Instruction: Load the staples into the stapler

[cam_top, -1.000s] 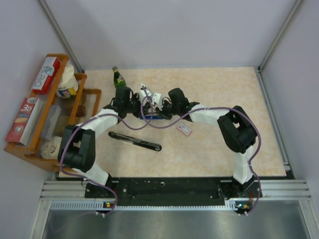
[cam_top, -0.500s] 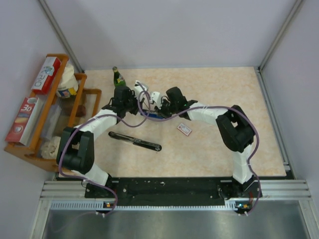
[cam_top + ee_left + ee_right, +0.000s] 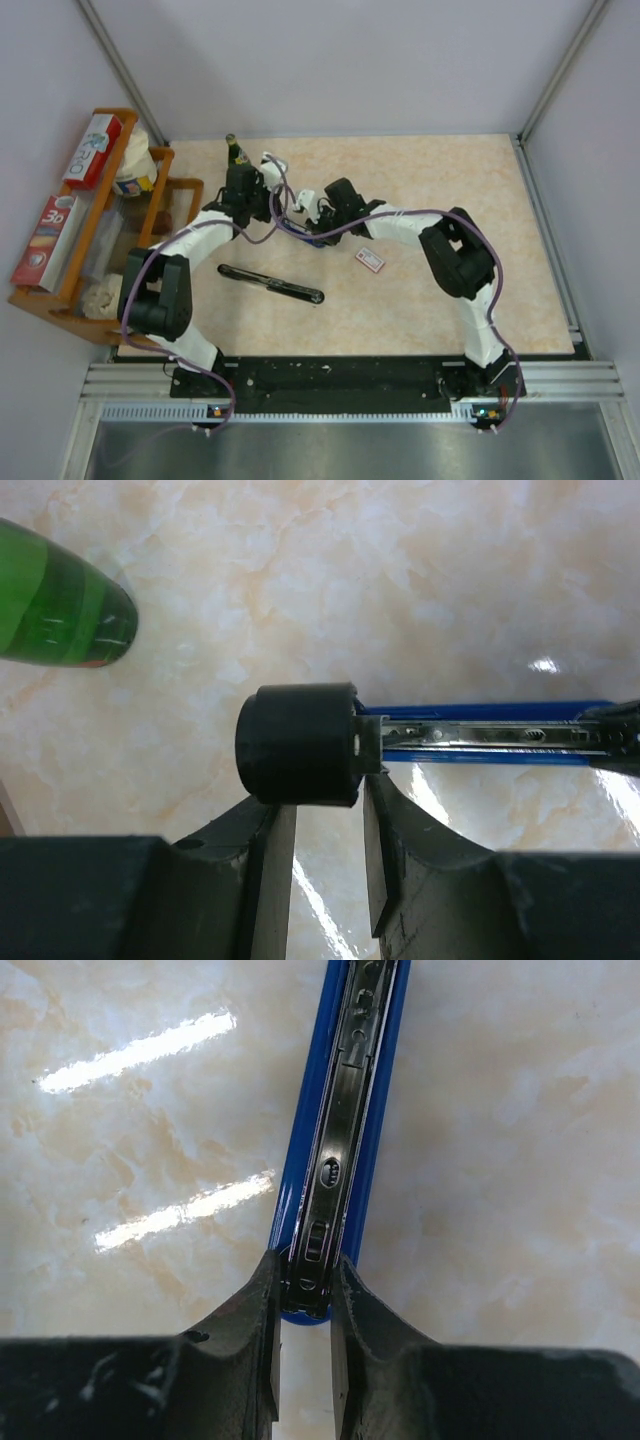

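Observation:
The stapler is a blue base with an open metal staple channel (image 3: 345, 1120) and a black round end (image 3: 298, 742). It is held between my two grippers at the back middle of the table (image 3: 297, 230). My left gripper (image 3: 330, 800) is closed at the black end, which sits at its fingertips. My right gripper (image 3: 305, 1280) is shut on the other end of the blue base and channel. The staples, a tiny white box with a red label (image 3: 370, 260), lie flat on the table to the right of both grippers. No inner tray shows.
A long black bar (image 3: 272, 283) lies on the table nearer the arm bases. A green bottle (image 3: 237, 155) stands just behind the left gripper and shows in the left wrist view (image 3: 60, 605). A wooden rack (image 3: 172, 188) with boxes stands at the left edge.
The left gripper has moved left and towards the back of the table with the stapler between it and the right gripper. The left gripper is now close to the green bottle. The staples box has not moved.

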Robot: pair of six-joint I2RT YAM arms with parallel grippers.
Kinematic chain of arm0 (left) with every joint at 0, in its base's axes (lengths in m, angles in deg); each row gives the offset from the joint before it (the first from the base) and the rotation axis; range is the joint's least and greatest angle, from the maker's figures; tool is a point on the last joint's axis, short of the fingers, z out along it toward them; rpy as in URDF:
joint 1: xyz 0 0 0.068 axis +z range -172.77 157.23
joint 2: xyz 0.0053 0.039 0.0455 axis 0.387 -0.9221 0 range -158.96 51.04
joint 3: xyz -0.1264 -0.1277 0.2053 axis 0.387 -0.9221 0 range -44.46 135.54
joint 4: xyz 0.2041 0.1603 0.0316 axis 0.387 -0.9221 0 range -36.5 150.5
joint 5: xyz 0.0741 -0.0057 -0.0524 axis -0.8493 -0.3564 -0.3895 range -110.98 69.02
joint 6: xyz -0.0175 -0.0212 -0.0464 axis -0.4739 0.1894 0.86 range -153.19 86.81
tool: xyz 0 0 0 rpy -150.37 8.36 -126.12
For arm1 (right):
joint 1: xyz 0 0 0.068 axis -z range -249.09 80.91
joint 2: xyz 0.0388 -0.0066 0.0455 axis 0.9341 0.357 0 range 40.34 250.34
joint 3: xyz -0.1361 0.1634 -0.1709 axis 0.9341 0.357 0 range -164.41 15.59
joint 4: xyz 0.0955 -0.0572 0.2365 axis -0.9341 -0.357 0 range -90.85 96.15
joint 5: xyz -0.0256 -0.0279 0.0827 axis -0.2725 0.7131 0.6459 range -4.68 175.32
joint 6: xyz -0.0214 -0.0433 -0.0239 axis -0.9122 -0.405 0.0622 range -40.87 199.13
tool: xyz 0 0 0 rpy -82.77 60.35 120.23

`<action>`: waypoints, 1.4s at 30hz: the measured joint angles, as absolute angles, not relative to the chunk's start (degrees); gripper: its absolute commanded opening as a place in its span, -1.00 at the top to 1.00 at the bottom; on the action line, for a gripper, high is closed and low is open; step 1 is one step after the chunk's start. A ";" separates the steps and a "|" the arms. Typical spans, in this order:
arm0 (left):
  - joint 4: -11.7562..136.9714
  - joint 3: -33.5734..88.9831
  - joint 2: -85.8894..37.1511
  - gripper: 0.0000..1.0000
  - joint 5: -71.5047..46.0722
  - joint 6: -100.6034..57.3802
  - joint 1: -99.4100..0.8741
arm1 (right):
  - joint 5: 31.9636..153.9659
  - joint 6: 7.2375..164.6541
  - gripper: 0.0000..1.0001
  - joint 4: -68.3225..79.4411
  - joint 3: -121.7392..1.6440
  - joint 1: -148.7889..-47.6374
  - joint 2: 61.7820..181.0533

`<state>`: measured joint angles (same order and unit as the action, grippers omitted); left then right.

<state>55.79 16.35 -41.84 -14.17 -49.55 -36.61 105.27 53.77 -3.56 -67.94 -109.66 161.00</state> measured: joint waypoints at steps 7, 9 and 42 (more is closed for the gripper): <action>53.43 19.30 -44.27 1.00 -19.48 -49.11 -33.69 | 105.66 54.23 1.00 -5.27 -68.09 -110.12 161.19; 52.54 20.02 -45.63 1.00 -22.06 -49.57 -31.72 | 105.92 54.14 1.00 -6.45 -68.05 -110.19 160.87; 45.52 12.44 -29.58 -0.21 -0.33 -65.51 -28.07 | 93.82 71.71 1.00 -6.99 -61.89 -112.00 155.58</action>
